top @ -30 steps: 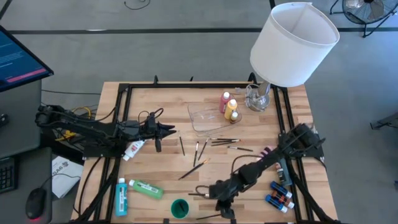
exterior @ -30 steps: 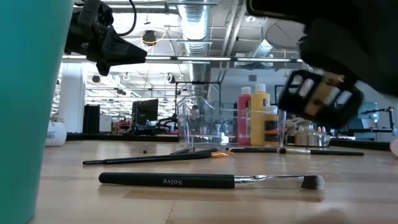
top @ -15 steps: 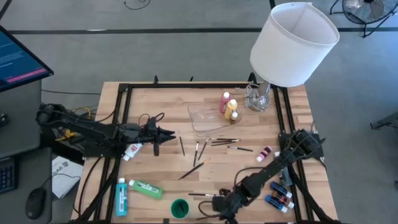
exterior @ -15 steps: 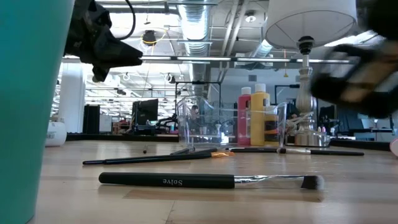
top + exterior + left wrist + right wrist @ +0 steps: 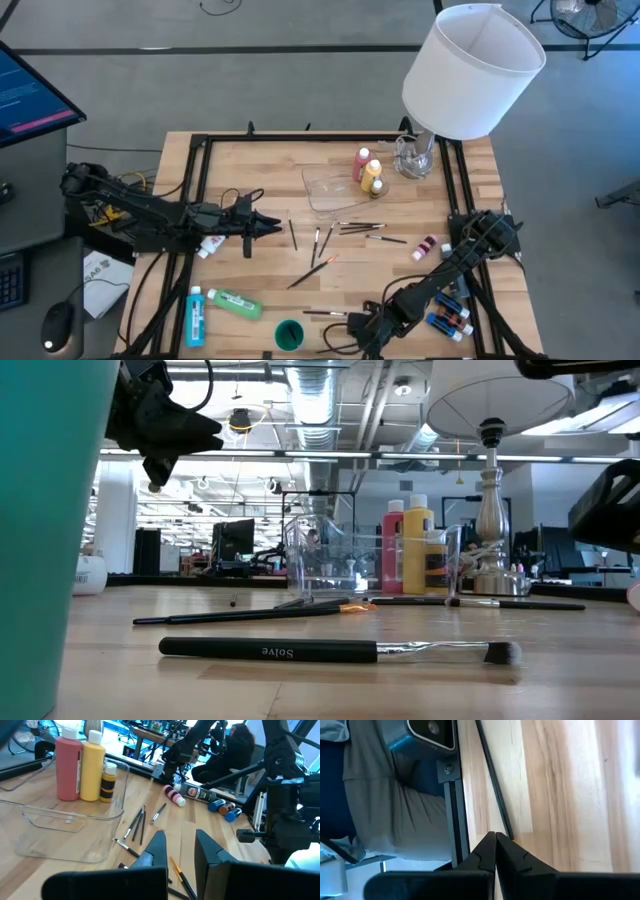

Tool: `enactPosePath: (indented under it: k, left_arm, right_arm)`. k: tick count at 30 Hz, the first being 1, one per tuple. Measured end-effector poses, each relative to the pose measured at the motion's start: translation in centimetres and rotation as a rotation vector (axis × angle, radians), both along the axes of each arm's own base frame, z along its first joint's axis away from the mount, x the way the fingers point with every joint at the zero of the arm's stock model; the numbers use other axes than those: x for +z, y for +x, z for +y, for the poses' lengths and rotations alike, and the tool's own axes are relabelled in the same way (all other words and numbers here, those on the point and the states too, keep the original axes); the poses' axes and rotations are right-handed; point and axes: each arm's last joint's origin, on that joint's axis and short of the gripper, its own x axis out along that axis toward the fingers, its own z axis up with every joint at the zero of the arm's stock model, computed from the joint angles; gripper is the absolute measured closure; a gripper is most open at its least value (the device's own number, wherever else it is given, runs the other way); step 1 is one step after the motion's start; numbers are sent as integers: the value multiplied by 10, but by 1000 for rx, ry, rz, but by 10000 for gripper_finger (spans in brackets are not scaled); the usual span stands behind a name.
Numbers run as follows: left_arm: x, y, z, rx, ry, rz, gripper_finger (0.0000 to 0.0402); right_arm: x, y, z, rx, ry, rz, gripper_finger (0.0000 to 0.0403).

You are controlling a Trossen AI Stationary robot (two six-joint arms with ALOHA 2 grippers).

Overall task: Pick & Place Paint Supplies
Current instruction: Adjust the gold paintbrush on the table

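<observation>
Compared with a second ago, the right arm has shifted only slightly, near the table's near edge. Its right gripper (image 5: pixel 362 328) now sits low over the front rim, fingers pressed together, tip beside a thin dark brush (image 5: pixel 492 782) lying near the green cup (image 5: pixel 289 335). In the low view the arm has cleared away, uncovering the lamp base (image 5: pixel 487 510) behind the clear tray. The left gripper (image 5: pixel 270 226) has shifted slightly toward the near edge of the table.
</observation>
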Motion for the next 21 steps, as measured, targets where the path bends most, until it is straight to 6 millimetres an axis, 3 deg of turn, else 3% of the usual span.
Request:
enactPosePath:
  k: [21]
  left_arm:
    - [1, 0, -2, -9, -1, -7, 401]
  right_arm:
    - [0, -11, 12, -55, 40, 37, 403]
